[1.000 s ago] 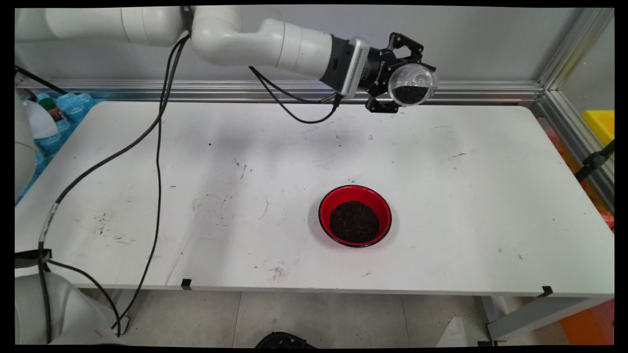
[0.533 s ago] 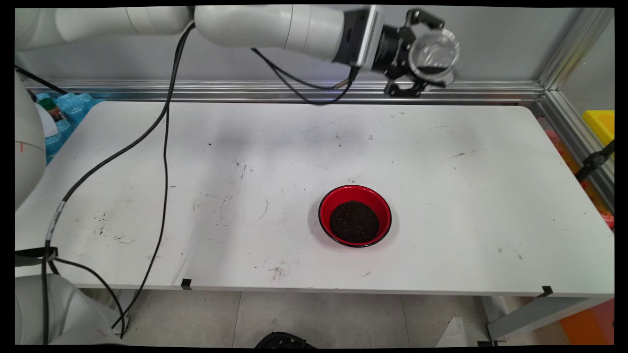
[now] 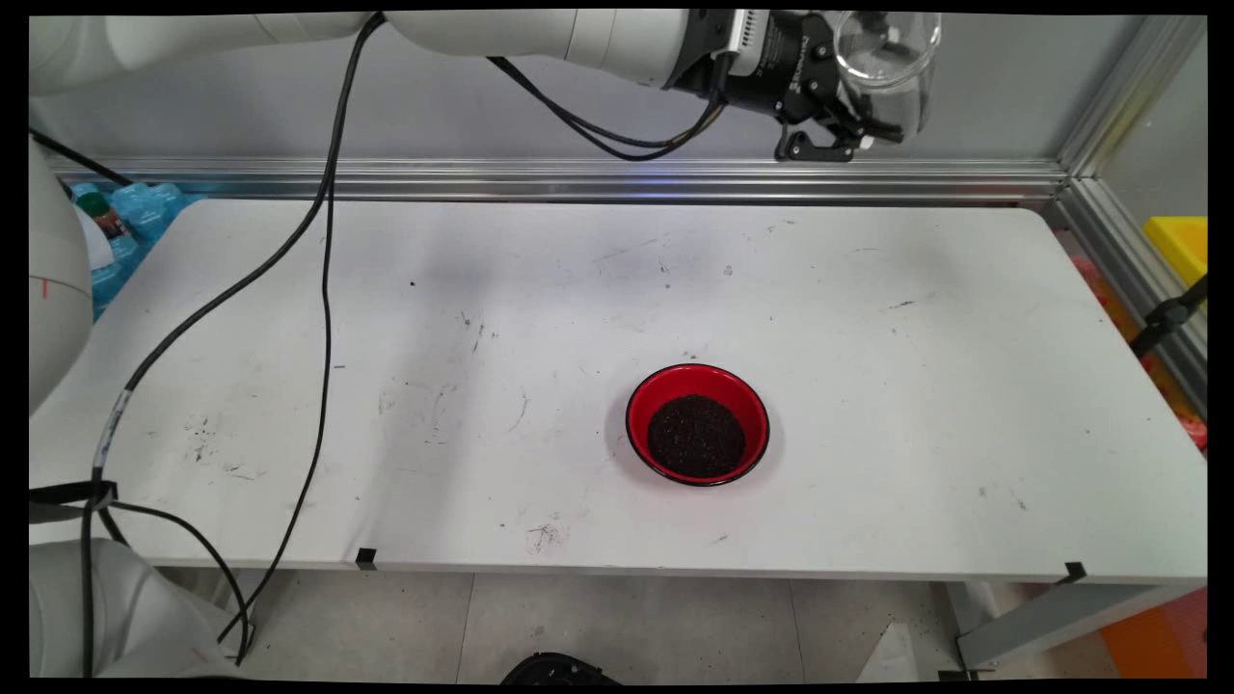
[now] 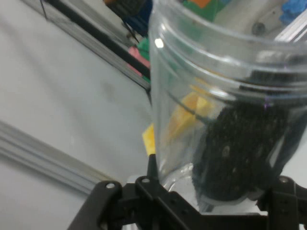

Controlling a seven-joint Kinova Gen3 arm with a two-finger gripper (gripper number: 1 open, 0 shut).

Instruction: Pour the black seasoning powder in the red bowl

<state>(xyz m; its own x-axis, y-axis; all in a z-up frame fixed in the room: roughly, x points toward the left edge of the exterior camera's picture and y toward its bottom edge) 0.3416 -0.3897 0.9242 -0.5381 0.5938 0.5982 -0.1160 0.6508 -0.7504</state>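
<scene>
My gripper (image 3: 863, 87) is high above the table's far right side, at the top of the main view, shut on a clear plastic jar (image 3: 887, 53). In the hand view the jar (image 4: 225, 110) fills most of the picture, tilted, with dark grains (image 4: 240, 153) lying in its lower part. A red bowl (image 3: 698, 423) holding a heap of the same dark grains (image 3: 696, 436) stands on the white table (image 3: 964, 405), well below and nearer than the gripper.
Black cables (image 3: 323, 289) hang from the arm over the table's left part. An aluminium rail (image 3: 578, 178) runs along the table's far edge, with a post at the right corner. Blue packets (image 3: 125, 226) lie beyond the far left corner and a yellow box (image 3: 1178, 243) at the right.
The gripper has risen and moved right with the jar, which has turned from facing the camera to a more upright tilt. The red bowl has stayed in place.
</scene>
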